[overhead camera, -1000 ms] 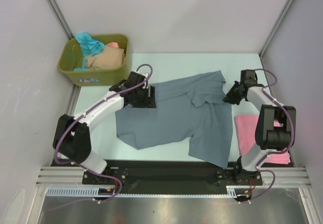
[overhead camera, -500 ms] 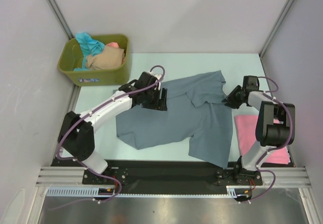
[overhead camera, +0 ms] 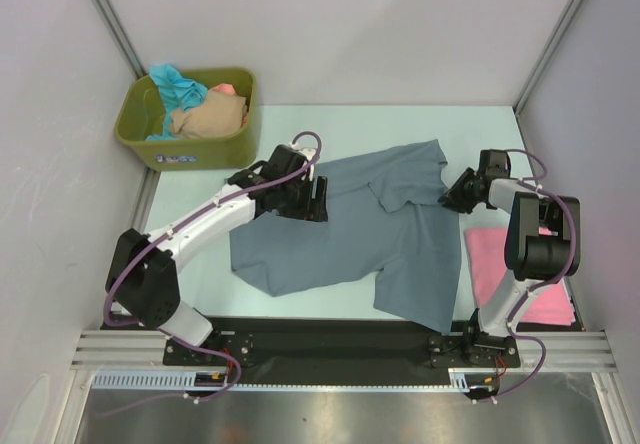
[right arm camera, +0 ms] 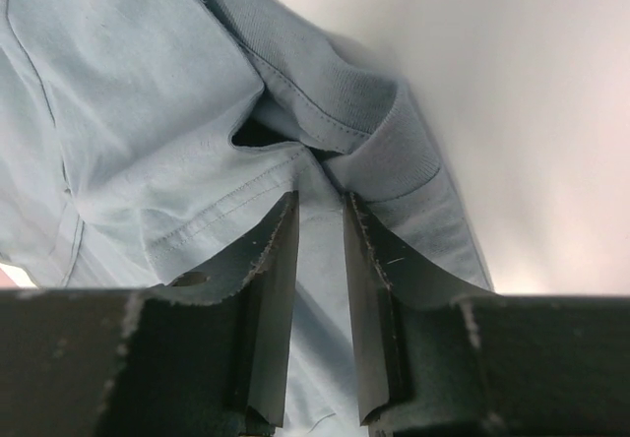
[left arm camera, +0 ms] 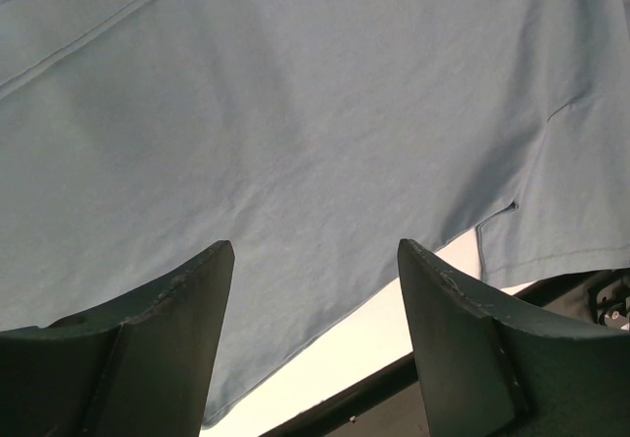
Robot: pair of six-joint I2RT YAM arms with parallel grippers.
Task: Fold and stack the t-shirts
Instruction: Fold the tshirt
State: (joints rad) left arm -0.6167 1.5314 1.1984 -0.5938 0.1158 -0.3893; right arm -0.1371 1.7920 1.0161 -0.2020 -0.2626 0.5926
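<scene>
A slate grey-blue t-shirt (overhead camera: pixel 340 234) lies spread on the table, its upper part folded over. My left gripper (overhead camera: pixel 318 200) hovers over its upper left area, open wide with nothing between the fingers; in the left wrist view (left arm camera: pixel 315 245) the cloth (left arm camera: pixel 295 112) lies flat below. My right gripper (overhead camera: pixel 450 196) rests at the shirt's right edge by the collar (right arm camera: pixel 384 152). Its jaws (right arm camera: pixel 320 199) stand a narrow gap apart, tips pressed on the cloth (right arm camera: pixel 148 93), which shows flat through the gap. A folded pink t-shirt (overhead camera: pixel 490 254) lies at the right, partly behind the right arm.
An olive-green tub (overhead camera: pixel 190 149) stands at the back left holding teal (overhead camera: pixel 175 84), beige (overhead camera: pixel 205 119) and salmon (overhead camera: pixel 225 90) shirts. White walls close in on both sides. The black rail of the arm bases (overhead camera: pixel 330 349) runs along the near edge.
My left gripper has shifted slightly right over the shirt's body, still open. The right gripper has come down onto the shirt's right edge.
</scene>
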